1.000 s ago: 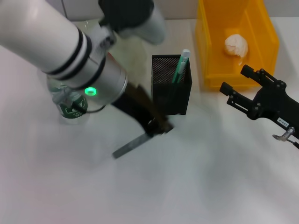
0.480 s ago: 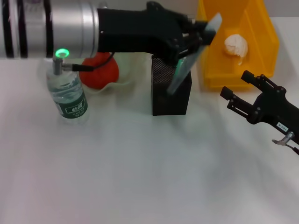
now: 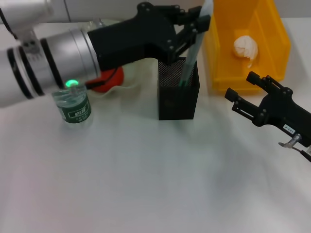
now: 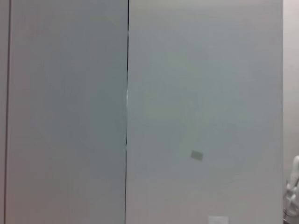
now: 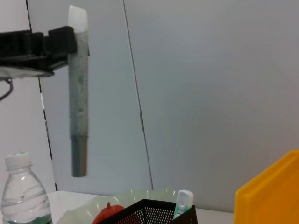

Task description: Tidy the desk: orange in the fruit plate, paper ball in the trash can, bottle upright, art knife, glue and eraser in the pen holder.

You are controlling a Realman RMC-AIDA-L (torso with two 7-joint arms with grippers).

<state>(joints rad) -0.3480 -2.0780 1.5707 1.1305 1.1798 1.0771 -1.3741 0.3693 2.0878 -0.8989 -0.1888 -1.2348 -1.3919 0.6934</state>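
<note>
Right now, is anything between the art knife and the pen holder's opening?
Nothing visible. The left gripper holds the art knife upright above the pen holder, its lower end apart from the rim. A green-and-white glue stick already stands inside, leaning at one corner; the rest of the opening looks free.

orange mostly hidden behind left arm, fruit plate partly covered

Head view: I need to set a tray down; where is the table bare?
Bare: the whole near table, in front of the bottle and pen holder. Crowded: the far edge, with fruit plate, trash can and both grippers.
</note>
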